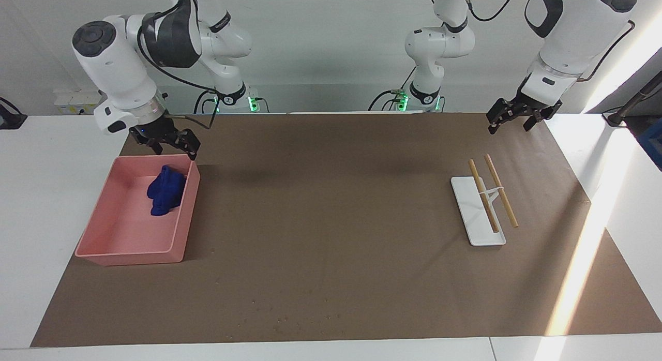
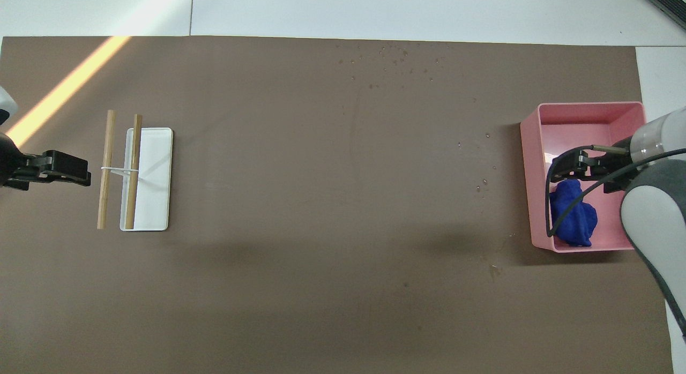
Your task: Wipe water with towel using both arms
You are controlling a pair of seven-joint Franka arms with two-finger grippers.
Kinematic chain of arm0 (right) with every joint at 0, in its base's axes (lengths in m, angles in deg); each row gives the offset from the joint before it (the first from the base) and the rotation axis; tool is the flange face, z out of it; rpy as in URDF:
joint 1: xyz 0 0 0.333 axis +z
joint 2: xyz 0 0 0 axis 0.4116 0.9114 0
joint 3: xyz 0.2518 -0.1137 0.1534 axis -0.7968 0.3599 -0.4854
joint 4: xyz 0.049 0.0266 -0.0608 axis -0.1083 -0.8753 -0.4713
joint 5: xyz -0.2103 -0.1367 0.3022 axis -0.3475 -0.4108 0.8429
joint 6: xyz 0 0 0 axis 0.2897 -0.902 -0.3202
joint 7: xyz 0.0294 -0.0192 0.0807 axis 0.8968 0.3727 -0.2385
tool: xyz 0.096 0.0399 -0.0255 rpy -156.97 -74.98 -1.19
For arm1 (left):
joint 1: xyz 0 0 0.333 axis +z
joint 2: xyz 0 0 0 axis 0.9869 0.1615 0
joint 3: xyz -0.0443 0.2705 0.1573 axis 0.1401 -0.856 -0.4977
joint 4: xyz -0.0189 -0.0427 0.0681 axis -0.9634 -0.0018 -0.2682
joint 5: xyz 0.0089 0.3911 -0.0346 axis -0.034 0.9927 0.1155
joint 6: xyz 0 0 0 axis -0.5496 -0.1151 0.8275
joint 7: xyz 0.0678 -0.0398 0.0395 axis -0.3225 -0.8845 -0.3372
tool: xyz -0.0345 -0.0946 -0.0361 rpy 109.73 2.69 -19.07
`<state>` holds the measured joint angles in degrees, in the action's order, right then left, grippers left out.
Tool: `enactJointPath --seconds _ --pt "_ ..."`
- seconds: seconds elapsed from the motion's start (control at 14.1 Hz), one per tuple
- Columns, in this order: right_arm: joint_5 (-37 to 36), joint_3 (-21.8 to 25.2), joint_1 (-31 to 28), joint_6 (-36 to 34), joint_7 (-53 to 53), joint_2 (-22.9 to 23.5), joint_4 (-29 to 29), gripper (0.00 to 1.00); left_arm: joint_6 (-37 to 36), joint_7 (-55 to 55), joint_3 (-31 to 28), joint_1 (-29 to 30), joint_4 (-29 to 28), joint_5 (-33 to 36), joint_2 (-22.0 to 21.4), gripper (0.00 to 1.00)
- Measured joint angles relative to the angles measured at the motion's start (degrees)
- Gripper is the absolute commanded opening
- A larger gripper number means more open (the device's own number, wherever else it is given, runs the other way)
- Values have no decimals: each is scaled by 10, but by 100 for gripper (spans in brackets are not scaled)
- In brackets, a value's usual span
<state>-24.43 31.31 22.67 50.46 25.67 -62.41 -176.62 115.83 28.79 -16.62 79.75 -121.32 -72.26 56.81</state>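
Towel (image 1: 166,190) (image 2: 573,213): blue bundle inside the pink tray (image 1: 98,231) (image 2: 589,111), in the half nearer the robots, at the right arm's end of the bench (image 1: 331,231) (image 2: 321,202).

Right gripper (image 1: 166,140) (image 2: 576,167): over the tray, above the towel, jaws spread, holding nothing.

Left gripper (image 1: 517,117) (image 2: 56,167): over the brown mat, near the white rack (image 1: 478,216) (image 2: 155,181) with two wooden rods (image 1: 500,190) (image 2: 106,167); jaws spread.

Water droplets (image 2: 396,55) dot the mat's edge farthest from the robots.

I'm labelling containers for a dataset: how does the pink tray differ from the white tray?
The pink tray is deep-walled and larger; the white tray is flat, shallow and narrower. The pink tray holds the blue towel; the white tray carries a stand with two wooden sticks. They sit toward different ends of the table. Both are rectangular and rest on the brown mat.
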Motion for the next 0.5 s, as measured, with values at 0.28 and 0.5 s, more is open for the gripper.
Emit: enactJointPath --seconds 0.28,0.5 --pt "-2 6 -5 -32 1 0 85 100 0 0 0 -3 0 -1 0 100" --pt "-2 6 -6 -83 1 4 141 100 0 0 0 -3 -1 -1 0 100"
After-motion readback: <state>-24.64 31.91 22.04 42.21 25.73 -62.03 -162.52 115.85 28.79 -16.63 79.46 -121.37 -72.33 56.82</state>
